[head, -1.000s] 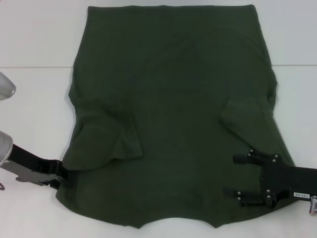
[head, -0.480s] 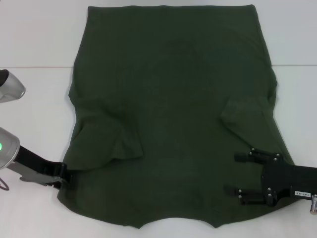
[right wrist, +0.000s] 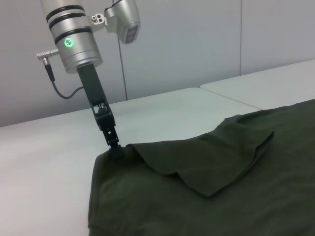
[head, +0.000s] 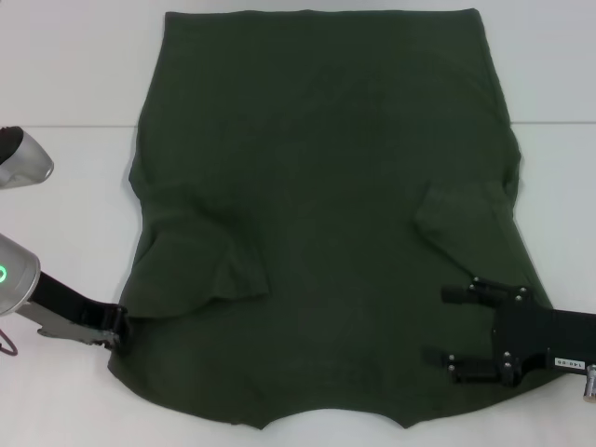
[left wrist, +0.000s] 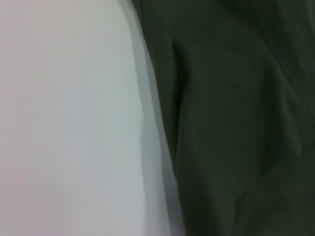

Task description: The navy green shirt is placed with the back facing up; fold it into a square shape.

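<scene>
The navy green shirt [head: 326,223] lies spread flat on the white surface [head: 65,74] with both sleeves folded inward, so only the lengthwise folds remain. Over the last second the left end effector [head: 116,326] has been closing at the shirt's edge, while the right end effector [head: 461,331] stays open over the fabric. Whether the left's fingers are pinching cloth, I cannot tell; the collar edge is cut off.

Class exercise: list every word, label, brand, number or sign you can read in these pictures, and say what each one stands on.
Small white label on the right gripper, at its wrist end: holds dark characters, too small to read.
Navy green shirt: plain fabric, no print or tag showing.
Left gripper, at the shirt's edge: no text; the arm above it shows only a green light, not a sign.
</scene>
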{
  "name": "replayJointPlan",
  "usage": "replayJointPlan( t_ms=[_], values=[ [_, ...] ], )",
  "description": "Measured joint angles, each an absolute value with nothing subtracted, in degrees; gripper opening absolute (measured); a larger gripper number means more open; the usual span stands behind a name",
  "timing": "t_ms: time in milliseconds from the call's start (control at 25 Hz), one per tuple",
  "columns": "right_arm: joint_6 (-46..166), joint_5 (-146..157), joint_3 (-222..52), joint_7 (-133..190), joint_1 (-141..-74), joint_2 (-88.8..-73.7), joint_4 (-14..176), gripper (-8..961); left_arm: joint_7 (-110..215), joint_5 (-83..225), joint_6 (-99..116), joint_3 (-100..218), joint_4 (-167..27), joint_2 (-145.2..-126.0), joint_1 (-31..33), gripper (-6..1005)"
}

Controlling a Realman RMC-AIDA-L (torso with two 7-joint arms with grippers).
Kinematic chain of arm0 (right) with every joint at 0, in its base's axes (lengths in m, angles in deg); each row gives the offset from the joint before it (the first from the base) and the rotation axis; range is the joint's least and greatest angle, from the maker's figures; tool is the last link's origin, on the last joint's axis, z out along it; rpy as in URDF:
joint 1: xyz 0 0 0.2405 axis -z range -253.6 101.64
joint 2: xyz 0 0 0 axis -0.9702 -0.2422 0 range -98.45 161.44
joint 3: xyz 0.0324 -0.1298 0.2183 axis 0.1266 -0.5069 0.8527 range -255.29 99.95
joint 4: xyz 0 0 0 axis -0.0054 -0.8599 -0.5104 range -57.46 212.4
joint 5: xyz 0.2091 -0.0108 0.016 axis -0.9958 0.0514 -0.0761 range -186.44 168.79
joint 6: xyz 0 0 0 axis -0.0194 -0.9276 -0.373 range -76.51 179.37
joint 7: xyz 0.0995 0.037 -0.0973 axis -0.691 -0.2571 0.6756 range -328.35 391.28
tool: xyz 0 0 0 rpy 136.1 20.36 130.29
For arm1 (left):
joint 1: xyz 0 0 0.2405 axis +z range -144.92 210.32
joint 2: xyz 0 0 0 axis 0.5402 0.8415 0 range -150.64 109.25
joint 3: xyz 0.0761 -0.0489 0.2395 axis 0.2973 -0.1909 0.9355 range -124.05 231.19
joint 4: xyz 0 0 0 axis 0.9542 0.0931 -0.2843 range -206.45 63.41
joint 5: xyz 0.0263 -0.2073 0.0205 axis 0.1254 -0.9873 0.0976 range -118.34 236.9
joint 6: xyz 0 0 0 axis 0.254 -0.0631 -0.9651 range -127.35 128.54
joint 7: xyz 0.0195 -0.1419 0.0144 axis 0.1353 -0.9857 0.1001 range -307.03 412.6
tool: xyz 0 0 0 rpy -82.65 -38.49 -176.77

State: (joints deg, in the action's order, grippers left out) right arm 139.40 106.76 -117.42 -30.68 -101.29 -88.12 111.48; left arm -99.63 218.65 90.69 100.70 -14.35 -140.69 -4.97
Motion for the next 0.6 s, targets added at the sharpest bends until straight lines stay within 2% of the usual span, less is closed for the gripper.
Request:
replayJointPlan(
  t_ms=[120,360,520,600],
  values=[
    [139.42,106.75,-116.90,-31.29,-101.30,-88.11,111.48,941,-99.43,219.03,90.40,101.20,-14.53,-140.76,-4.92,50],
    [140.10,107.25,-116.61,-49.84,-101.35,-87.18,117.93,941,-99.13,218.61,90.19,100.60,-14.58,-140.82,-4.80,45],
    [143.02,111.40,-116.85,-72.86,-101.46,-84.42,128.63,941,-97.32,217.65,90.27,100.24,-14.40,-141.08,-4.69,35],
    [146.26,115.92,-116.79,-84.28,-102.80,-82.05,133.05,941,-97.13,216.81,90.32,100.14,-14.33,-140.86,-4.55,35]
  ],
)
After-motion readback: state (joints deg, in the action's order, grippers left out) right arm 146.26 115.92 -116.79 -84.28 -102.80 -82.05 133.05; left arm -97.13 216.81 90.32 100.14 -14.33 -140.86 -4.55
